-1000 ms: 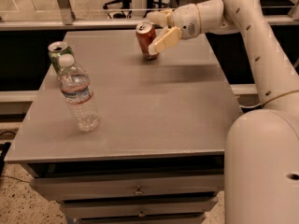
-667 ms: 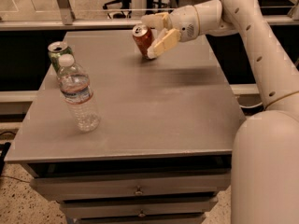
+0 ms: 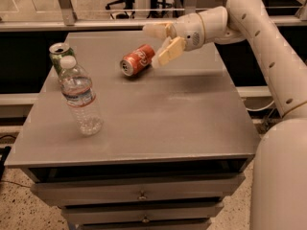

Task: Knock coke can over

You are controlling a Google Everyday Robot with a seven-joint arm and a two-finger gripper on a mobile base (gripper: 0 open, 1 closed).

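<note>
The coke can (image 3: 137, 60) is red-orange with white script. It lies on its side on the grey table (image 3: 158, 114), silver top pointing toward the front left. My gripper (image 3: 157, 44) is at the can's right end, its two cream fingers spread open. One finger (image 3: 169, 51) touches or nearly touches the can's base end, and the other (image 3: 155, 30) is above and behind it. The white arm reaches in from the right.
A green can (image 3: 59, 55) stands upright at the table's left edge. A clear plastic water bottle (image 3: 80, 96) stands just in front of it. Drawers (image 3: 141, 195) sit under the tabletop. The robot's white body (image 3: 280, 176) fills the right side.
The coke can stood upright between the fingers a second ago, then tilted, and now lies on its side to the left. The gripper has moved left with it.
</note>
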